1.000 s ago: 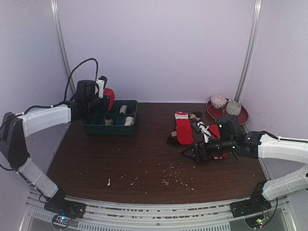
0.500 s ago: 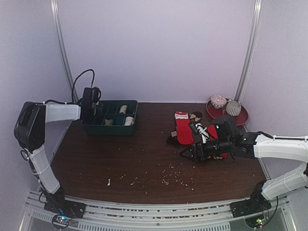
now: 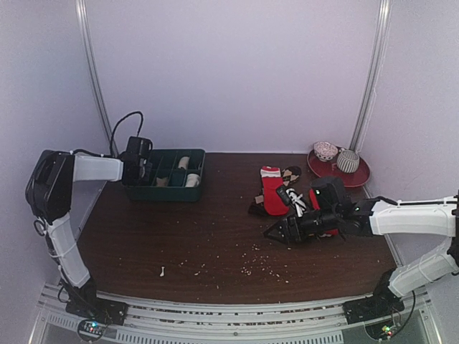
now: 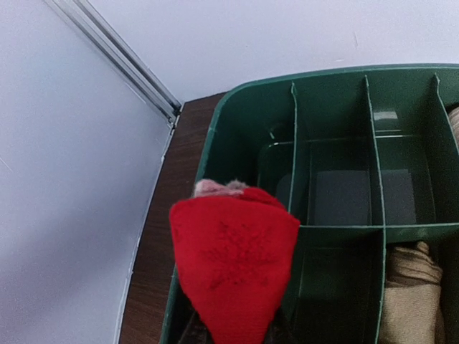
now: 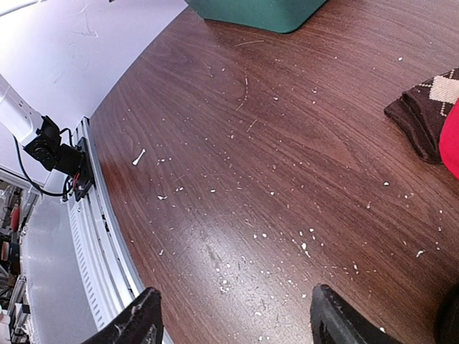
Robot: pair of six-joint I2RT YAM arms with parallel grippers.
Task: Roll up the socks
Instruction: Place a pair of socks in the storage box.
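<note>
The left hand [image 3: 138, 169] seems clamped on a red sock [image 4: 233, 261], with the green tray [image 4: 337, 75] just beneath it. The right hand [image 5: 240, 320] hangs spread apart over the tabletop [image 5: 287, 143], a brown sock [image 5: 423, 115] to its right.

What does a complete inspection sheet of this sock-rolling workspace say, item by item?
Surface: dark brown wooden table, strewn with small white crumbs.
Job's things: flat red socks with white cuffs and a brown diamond-patterned sock lie right of centre; tan rolled socks sit in the dark green compartment tray.
Clutter: red plate with two patterned balls, far right corner.
Grippers: left gripper at the tray's left end, apparently holding a red sock bundle; right gripper open, empty, above the table.
Cables: black cable looped above the left arm.
Surroundings: pale lilac walls, metal corner posts.
</note>
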